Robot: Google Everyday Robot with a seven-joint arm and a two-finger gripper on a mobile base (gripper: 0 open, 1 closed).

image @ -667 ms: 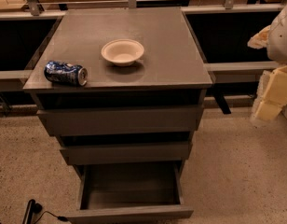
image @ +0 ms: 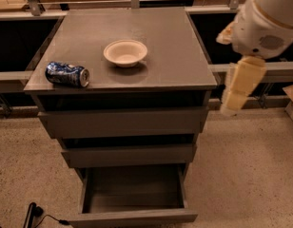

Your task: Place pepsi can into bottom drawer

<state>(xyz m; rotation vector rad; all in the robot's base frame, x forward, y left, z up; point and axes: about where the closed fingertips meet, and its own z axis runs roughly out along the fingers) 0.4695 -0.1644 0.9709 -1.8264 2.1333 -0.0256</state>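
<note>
The pepsi can lies on its side at the front left corner of the cabinet top, dark blue with white markings and a silver end facing right. The bottom drawer is pulled open, and what shows of its inside is bare. My gripper hangs at the right of the cabinet, just off its front right corner, pointing down, far from the can and holding nothing that I can see. The white arm body is above it.
A cream bowl sits near the middle of the cabinet top. The two upper drawers are closed. A black cable and plug lie on the speckled floor at the lower left. Dark shelving with metal rails runs behind.
The arm and gripper have moved left, further into view and closer to the cabinet's right side. The can, bowl and drawers have not moved.
</note>
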